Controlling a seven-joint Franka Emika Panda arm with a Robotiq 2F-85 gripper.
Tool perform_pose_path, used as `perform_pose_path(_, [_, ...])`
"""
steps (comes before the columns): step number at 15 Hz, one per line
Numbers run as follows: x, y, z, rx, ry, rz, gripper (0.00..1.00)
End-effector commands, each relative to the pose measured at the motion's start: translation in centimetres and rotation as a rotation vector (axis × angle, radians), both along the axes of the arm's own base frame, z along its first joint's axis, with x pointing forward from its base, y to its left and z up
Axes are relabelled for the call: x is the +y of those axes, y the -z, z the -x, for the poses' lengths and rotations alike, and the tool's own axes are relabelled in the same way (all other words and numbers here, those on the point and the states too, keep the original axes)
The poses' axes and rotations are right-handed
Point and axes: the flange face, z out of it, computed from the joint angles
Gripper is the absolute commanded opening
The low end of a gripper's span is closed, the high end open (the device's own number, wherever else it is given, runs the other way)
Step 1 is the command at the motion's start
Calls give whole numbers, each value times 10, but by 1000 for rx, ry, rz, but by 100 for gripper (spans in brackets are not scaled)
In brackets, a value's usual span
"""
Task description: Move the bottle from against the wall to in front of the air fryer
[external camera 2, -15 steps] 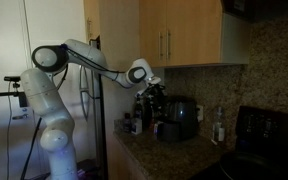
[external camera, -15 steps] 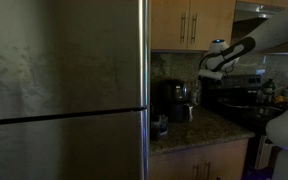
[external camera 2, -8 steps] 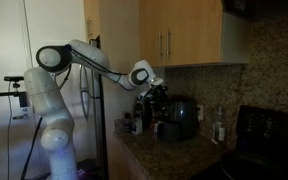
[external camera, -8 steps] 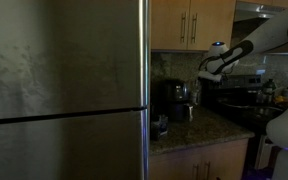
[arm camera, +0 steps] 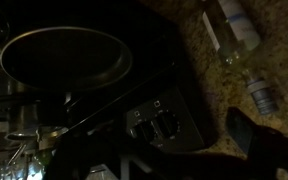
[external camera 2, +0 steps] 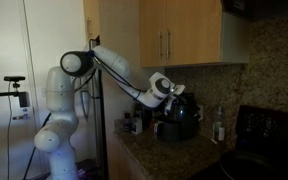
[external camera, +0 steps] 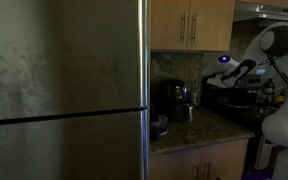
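The bottle stands against the tiled wall, between the black air fryer and the stove. In the wrist view it shows at the top right as a slim bottle with a pale label, on the speckled counter. My gripper hangs above the counter near the air fryer's top, apart from the bottle. In an exterior view it is right of the air fryer. In the dark wrist view my gripper looks open and empty, with one finger showing at the lower right.
A dark stove with a round pan and control knobs fills the wrist view. A smaller bottle stands on the counter beside the stove. A large steel fridge stands at one end of the counter. Wooden cabinets hang above.
The arm has swung away from the fridge side towards the stove and dropped lower. The gripper now hangs past the air fryer, nearer the bottle.
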Motion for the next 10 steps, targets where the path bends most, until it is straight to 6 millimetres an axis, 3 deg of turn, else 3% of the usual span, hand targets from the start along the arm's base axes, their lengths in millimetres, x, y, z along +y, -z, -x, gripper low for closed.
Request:
perform_pose_path(1, [-5, -1, -7, -15, 9, 1, 100])
perform_pose_path(4, [-7, -2, -22, -26, -67, 99, 100])
perform_pose_path(7, [4, -20, -62, -72, -119, 267, 100])
perform_pose_path(10, [22, -23, -98, -156, -130, 355, 100])
